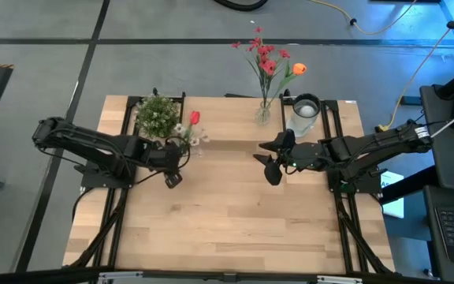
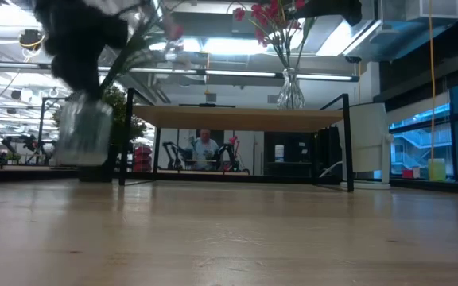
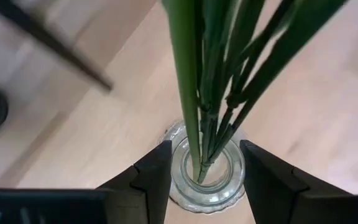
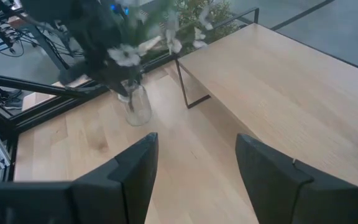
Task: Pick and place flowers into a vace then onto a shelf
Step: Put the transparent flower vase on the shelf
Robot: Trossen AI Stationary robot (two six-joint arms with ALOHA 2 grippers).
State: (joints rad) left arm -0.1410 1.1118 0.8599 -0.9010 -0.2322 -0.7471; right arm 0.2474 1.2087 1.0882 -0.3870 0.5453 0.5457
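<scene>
**Left end effector has the vase; the shelf lies just beyond it**

Your left end effector (image 3: 201,180) is clamped on the neck of a small glass vase (image 3: 205,179), one finger on each side of the rim, with the green stems of the flowers (image 3: 229,68) rising straight up between them. In the high view that vase sits left of centre, its red tulip (image 1: 195,117) and white sprig (image 1: 189,134) just beside the near edge of the shelf (image 1: 227,118), which spans the upper middle of the frame. The bouquet's long axis is upright, so I judge the coming move as a lift, then a short carry toward the top of the frame.

A second vase (image 1: 263,112) with red and orange blooms already stands on the shelf, right of centre; the potted plant (image 1: 156,114) crowds its left end.

Your right end effector (image 1: 273,162) waits over the counter (image 1: 235,229) at centre right, fingers apart and holding nothing. The left arm is plainly the nearer one.
</scene>
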